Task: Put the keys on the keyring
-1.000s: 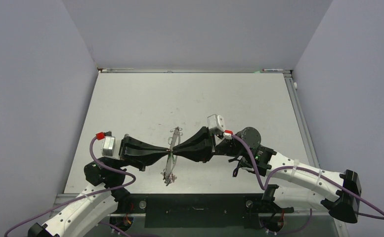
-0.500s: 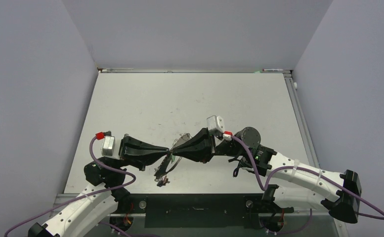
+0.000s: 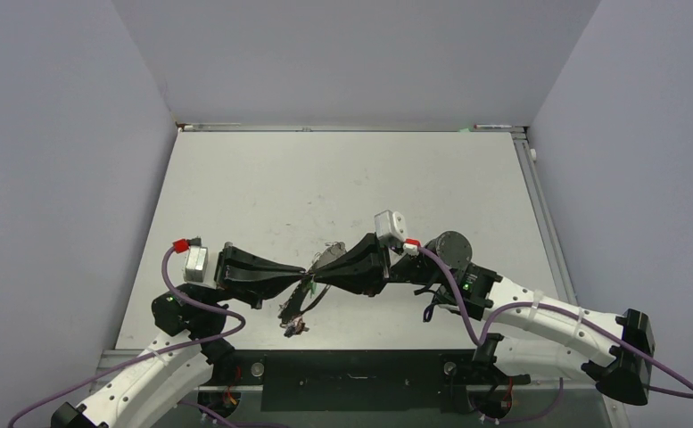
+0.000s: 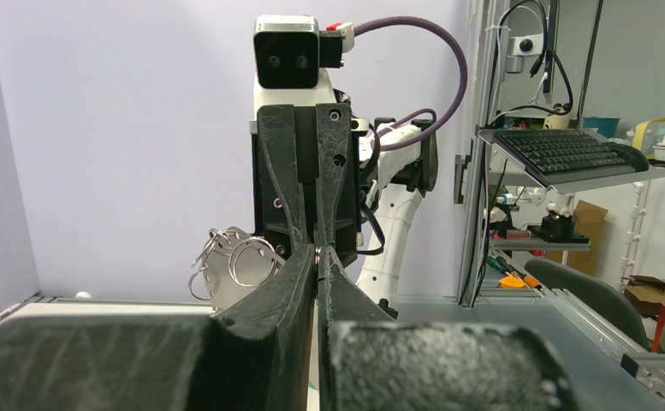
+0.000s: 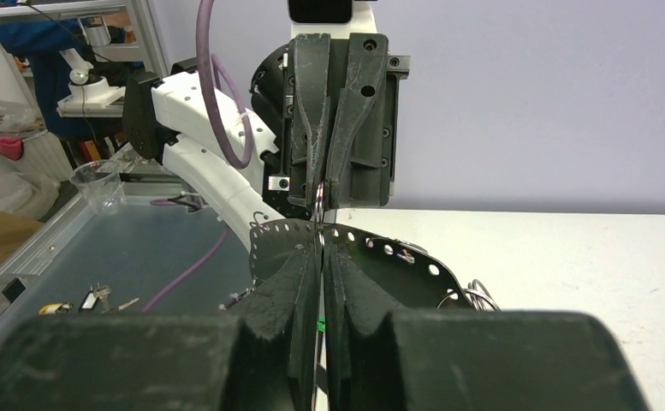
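Note:
The keyring is a thin round silver plate with holes along its rim and small split rings strung on it. It hangs slanted above the table's near edge. My left gripper and right gripper meet tip to tip and are both shut on its rim. The plate shows in the left wrist view and the right wrist view. Small bits, one with red, dangle at its lower end; they are too small to tell as keys. A green speck shows below my right fingers.
The white table has grey walls on three sides. A black front rail runs between the arm bases. Off the table stand a clear cup, some small metal bits and a keyboard shelf.
The keyring has swung from nearly upright in the top view to slanted, its lower end going left. Both grippers keep their hold; the right arm shifted slightly.

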You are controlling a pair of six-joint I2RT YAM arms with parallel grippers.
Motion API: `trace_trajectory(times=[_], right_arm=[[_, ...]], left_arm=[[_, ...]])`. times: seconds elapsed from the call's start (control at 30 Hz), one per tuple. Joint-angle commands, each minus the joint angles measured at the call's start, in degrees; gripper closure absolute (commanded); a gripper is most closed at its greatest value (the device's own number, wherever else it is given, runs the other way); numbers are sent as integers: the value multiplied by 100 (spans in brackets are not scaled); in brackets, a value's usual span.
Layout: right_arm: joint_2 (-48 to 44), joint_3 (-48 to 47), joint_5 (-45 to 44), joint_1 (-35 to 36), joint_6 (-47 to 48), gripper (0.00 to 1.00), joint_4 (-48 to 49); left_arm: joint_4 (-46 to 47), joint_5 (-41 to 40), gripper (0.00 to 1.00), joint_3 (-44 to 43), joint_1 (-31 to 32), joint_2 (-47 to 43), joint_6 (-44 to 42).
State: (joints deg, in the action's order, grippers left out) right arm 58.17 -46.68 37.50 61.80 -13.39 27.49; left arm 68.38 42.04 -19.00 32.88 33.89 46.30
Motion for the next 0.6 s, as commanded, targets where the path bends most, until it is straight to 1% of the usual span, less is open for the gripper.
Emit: trace_trajectory(times=[0.0,0.23,0.47,0.5,0.57], right_arm=[[57,88,61,-23,-84,95,302],[285,69,83,-25,-259,95,594],[316,16,33,-23,-219,94,451],[291,-1,20,-26,-174,91,347],[222,-39,-9,-19,-81,81,198]], left_arm=[[456,-280,100,-52,-45,-53,53],[532,-291,100,-33,-52,-17,88],[528,-302,100,-2,-63,-57,101],[527,-302,100,1,-69,-58,99],[527,-300,100,4,-72,-68,98]])
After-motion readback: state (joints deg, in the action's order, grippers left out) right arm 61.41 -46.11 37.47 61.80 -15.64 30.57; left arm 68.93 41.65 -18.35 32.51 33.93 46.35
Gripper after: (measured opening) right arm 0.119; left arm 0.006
